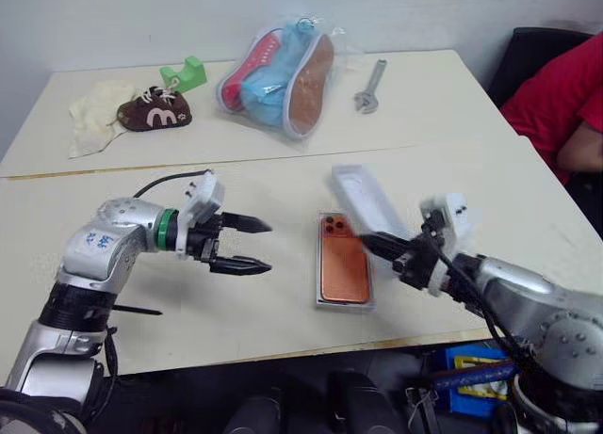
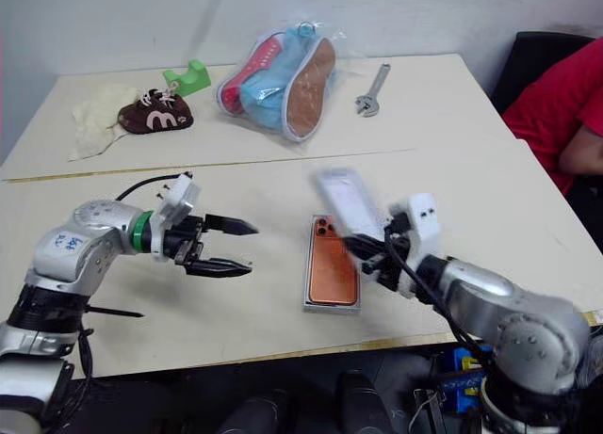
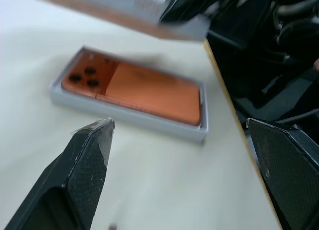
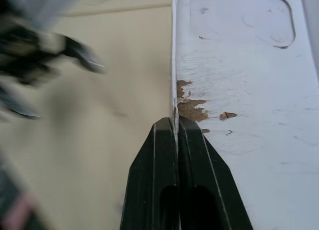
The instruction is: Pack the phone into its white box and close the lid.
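Nearest, the right hand (image 1: 372, 243) reaches in from the right over the bench (image 1: 283, 321), its forearm low and angled toward the middle. Its two black fingers (image 4: 174, 160) are pressed together on the side wall of the lid (image 1: 363, 200), which it holds tilted above the bench, plain white inside showing in the right wrist view.

Just below and beside the lid, the white box (image 1: 345, 305) rests flat on the bench with the phone (image 1: 342, 263) lying in it, camera bump at the far end.

The left hand (image 1: 251, 245) hovers to the left of the box, well apart from it, pointing level toward it with fingers spread wide and nothing between them.

Farther back lie a brown shoe (image 1: 154, 111), bagged sneakers (image 1: 283, 72) and a wrench (image 1: 370, 86).
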You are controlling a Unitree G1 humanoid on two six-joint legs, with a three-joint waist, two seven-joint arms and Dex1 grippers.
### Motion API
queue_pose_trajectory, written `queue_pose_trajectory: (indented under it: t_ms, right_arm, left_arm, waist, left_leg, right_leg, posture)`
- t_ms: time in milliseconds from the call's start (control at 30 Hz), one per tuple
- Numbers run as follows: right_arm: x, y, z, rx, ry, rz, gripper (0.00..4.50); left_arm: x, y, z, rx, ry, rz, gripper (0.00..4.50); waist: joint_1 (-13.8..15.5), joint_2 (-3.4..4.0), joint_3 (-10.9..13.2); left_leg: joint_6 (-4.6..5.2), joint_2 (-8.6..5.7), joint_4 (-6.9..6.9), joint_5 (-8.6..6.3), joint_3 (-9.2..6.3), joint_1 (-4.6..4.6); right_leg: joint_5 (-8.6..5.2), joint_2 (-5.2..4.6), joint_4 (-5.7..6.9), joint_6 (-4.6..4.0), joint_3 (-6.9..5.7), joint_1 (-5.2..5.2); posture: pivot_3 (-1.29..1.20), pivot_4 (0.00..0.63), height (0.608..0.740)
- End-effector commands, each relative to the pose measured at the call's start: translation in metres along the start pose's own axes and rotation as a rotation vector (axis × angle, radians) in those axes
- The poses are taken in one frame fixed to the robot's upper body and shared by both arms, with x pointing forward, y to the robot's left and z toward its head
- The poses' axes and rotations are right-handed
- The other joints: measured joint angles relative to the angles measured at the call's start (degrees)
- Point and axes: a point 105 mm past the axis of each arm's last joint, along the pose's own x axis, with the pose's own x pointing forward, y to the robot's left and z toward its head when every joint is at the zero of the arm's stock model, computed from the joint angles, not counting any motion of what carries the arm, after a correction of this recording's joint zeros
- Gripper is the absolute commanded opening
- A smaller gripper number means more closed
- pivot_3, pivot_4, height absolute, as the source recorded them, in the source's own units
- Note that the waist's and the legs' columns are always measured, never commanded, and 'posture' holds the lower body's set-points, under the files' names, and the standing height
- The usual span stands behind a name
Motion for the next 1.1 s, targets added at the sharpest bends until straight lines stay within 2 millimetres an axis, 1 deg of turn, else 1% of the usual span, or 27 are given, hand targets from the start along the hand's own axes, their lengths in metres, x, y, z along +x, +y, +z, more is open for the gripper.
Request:
queue_pose_trajectory:
  t_ms: [33,100,133,233,367,433,467,533,633,767,833,900,967,1067,1100]
  right_arm:
    - [0.016,0.03,0.018,0.207,-0.034,0.213,0.02]
    - [0.03,0.034,0.024,0.325,-0.041,0.259,0.02]
    - [0.041,0.037,0.024,0.391,-0.042,0.292,0.02]
    - [0.073,0.038,0.017,0.575,-0.027,0.338,0.02]
    - [0.091,0.029,0.003,0.747,-0.022,0.306,0.02]
    - [0.096,0.021,-0.01,0.78,0.01,0.26,0.02]
    - [0.097,0.017,-0.017,0.777,0.024,0.233,0.0]
    - [0.095,0.011,-0.028,0.774,0.041,0.197,0.0]
    - [0.089,0.009,-0.034,0.771,0.039,0.179,0.0]
    - [0.079,0.003,-0.04,0.76,0.025,0.124,0.0]
    - [0.074,0.003,-0.04,0.753,0.013,0.115,0.0]
    - [0.069,0.003,-0.041,0.746,0.006,0.103,0.0]
    - [0.065,0.002,-0.043,0.714,0.015,0.077,0.0]
    - [0.061,0.003,-0.041,0.691,0.002,0.07,0.58]
    - [0.059,0.003,-0.038,0.677,-0.012,0.062,0.93]
  left_arm:
    - [-0.013,0.002,0.004,0.026,0.003,0.057,4.5]
    - [-0.016,0.003,0.003,0.022,0.003,0.083,4.5]
    - [-0.02,0.005,0.002,0.018,0.002,0.106,4.5]
    - [-0.033,0.006,0.002,0.001,0.002,0.169,4.5]
    - [-0.041,0.006,0.003,-0.016,-0.001,0.216,4.5]
    - [-0.044,0.006,0.0,-0.017,0.01,0.236,4.5]
    - [-0.044,0.007,-0.003,-0.019,0.021,0.242,4.1]
    - [-0.043,0.008,-0.007,-0.014,0.042,0.249,3.63]
    - [-0.038,0.008,-0.011,-0.002,0.066,0.241,2.59]
    - [-0.018,0.019,-0.018,0.036,0.097,0.228,1.3]
    - [-0.007,0.025,-0.015,0.053,0.088,0.215,0.57]
    - [0.003,0.031,-0.012,0.065,0.082,0.196,0.03]
    - [0.015,0.035,-0.01,0.078,0.077,0.17,0.03]
    - [0.027,0.039,-0.007,0.089,0.07,0.138,0.0]
    - [0.031,0.04,-0.006,0.09,0.067,0.128,0.0]
  waist:
    - [0.08,0.01,0.02]
    - [-0.13,0.0,0.01]
    - [-0.17,-0.01,0.0]
    - [-0.8,-0.01,0.0]
    - [-1.53,0.07,0.03]
    - [-1.64,0.11,0.06]
    - [-1.64,0.13,0.07]
    - [-1.62,0.15,0.08]
    - [-1.62,0.17,0.09]
    - [-1.18,0.3,0.03]
    - [-0.95,0.3,0.02]
    - [-0.72,0.3,0.02]
    - [-0.44,0.3,0.02]
    - [-0.23,0.29,0.02]
    - [-0.18,0.28,0.01]
  left_leg:
    - [0.01,-0.01,0.02,0.0,0.0,-0.02]
    - [0.03,-0.04,0.09,-0.01,-0.01,-0.04]
    - [0.03,-0.04,0.09,-0.01,0.0,-0.03]
    - [0.02,0.03,0.06,-0.01,0.0,0.0]
    - [-0.02,0.1,0.08,-0.03,-0.1,0.01]
    - [-0.02,0.09,0.04,-0.03,-0.11,0.08]
    - [-0.02,0.09,0.02,-0.03,-0.11,0.14]
    - [-0.01,0.07,0.01,-0.03,-0.09,0.19]
    - [0.0,0.08,-0.01,-0.03,-0.08,0.2]
    - [0.0,0.08,0.0,-0.03,-0.05,0.26]
    - [0.0,0.06,0.03,-0.03,-0.04,0.25]
    - [0.01,0.06,0.05,-0.03,-0.02,0.2]
    - [0.01,0.05,0.05,-0.03,0.01,0.19]
    - [0.02,0.05,0.05,-0.03,0.03,0.2]
    - [0.02,0.05,0.05,-0.03,0.04,0.19]
  right_leg:
    - [0.0,-0.02,-0.03,0.0,-0.03,0.01]
    - [0.02,-0.07,-0.09,-0.02,-0.17,0.05]
    - [0.02,-0.1,-0.11,-0.01,-0.21,0.05]
    - [0.02,-0.16,-0.1,-0.02,-0.63,0.06]
    - [0.12,-0.35,0.04,-0.29,-1.4,-0.01]
    - [0.28,-0.36,0.07,-0.57,-1.59,0.0]
    - [0.38,-0.39,0.07,-0.72,-1.7,0.01]
    - [0.41,-0.48,0.06,-0.78,-1.95,0.05]
    - [0.41,-0.61,0.0,-0.78,-2.28,0.11]
    - [0.41,-0.66,-0.04,-0.78,-2.3,0.18]
    - [0.41,-0.67,-0.04,-0.78,-2.29,0.22]
    - [0.41,-0.67,-0.06,-0.78,-2.28,0.22]
    - [0.41,-0.68,-0.06,-0.78,-2.27,0.2]
    - [0.41,-0.68,-0.04,-0.77,-2.27,0.19]
    - [0.41,-0.69,-0.05,-0.77,-2.27,0.19]
  posture:
    - [0.0,0.15,0.74]
    - [0.0,0.15,0.74]
    - [0.0,0.15,0.74]
    - [0.0,0.15,0.74]
    - [0.0,0.15,0.74]
    - [0.0,0.15,0.74]
    - [0.0,0.15,0.74]
    - [0.0,0.15,0.74]
    - [0.0,0.15,0.74]
    - [0.0,0.15,0.74]
    - [0.0,0.15,0.74]
    - [0.0,0.15,0.74]
    - [0.0,0.15,0.74]
    - [0.0,0.15,0.74]
    - [0.0,0.15,0.74]
